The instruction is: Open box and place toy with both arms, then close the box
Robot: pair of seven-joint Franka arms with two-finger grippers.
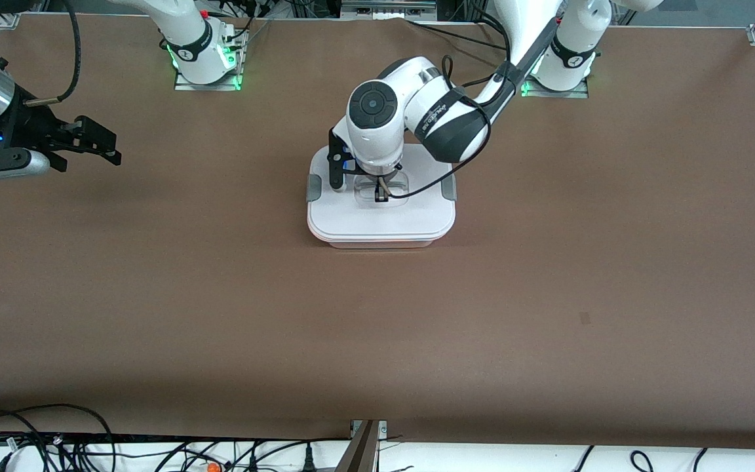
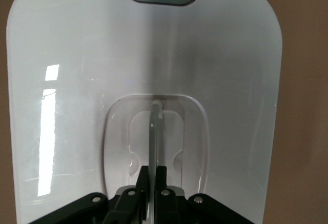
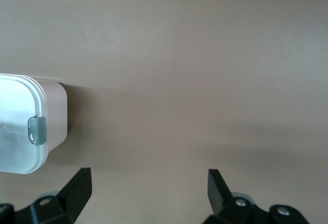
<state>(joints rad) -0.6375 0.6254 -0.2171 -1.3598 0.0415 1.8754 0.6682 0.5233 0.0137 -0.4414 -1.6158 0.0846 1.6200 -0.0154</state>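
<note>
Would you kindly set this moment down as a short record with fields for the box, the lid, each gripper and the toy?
box: on the table, mid-table, between the two arms' ends
lid: on the box, flat
handle: clear, upright in the lid's recess
left gripper: shut on the handle, over the lid
right gripper: open, waiting over bare table toward the right arm's end
toy: not in view

Left fingers [image 2: 152, 175] pinched (right fingers [image 3: 77, 188] apart)
</note>
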